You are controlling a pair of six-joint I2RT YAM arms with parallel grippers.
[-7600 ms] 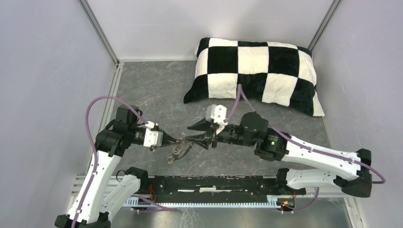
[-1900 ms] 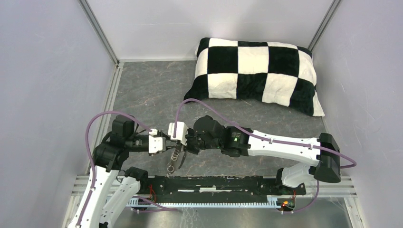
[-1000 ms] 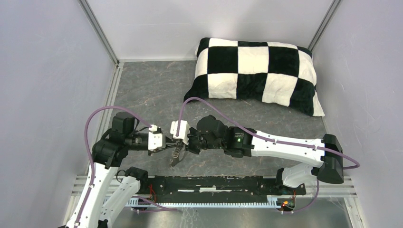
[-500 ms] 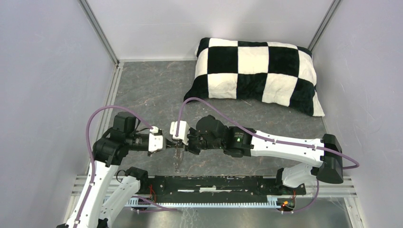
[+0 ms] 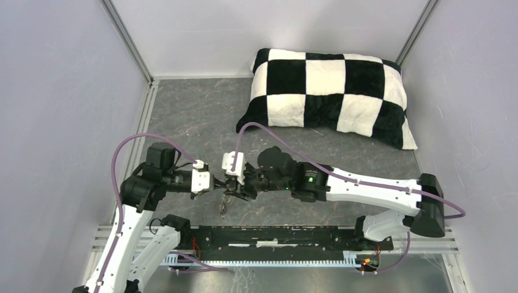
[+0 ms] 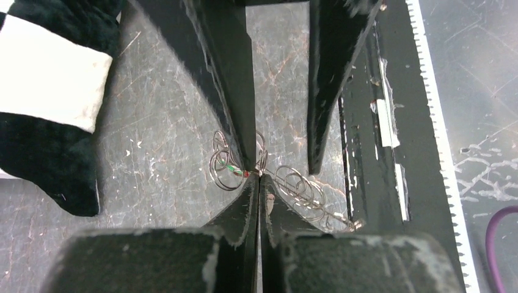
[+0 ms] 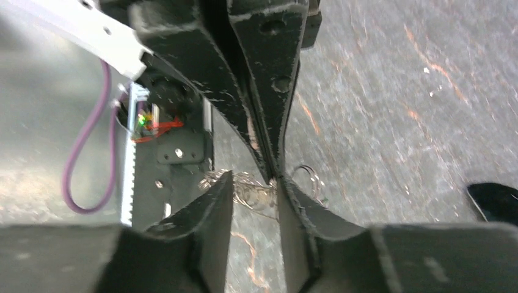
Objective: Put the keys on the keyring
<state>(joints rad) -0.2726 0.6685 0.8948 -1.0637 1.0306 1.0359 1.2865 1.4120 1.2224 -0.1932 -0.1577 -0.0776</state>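
My left gripper (image 5: 216, 187) is shut, its tips (image 6: 258, 178) pinching a bunch of linked thin wire rings (image 6: 300, 192) well above the floor. A tiny red and green tag (image 6: 236, 169) sits on one ring left of the tips. My right gripper (image 5: 236, 188) faces it, open, its fingers (image 6: 235, 91) either side of the rings. In the right wrist view the rings (image 7: 251, 185) lie between my open right gripper (image 7: 255, 178) and the left fingers (image 7: 269, 73) meet them from above. No grey-brown fob and no black tag are in view.
The black-and-white checked pillow (image 5: 330, 91) lies at the back right and shows in the left wrist view (image 6: 49, 91). A black rail (image 5: 275, 235) runs along the near edge, well below the rings. Grey walls close in both sides.
The right gripper came in from the right to meet the left gripper at the rings. Over the last second the hanging rings swung and drew up shorter; both grippers shifted slightly right.
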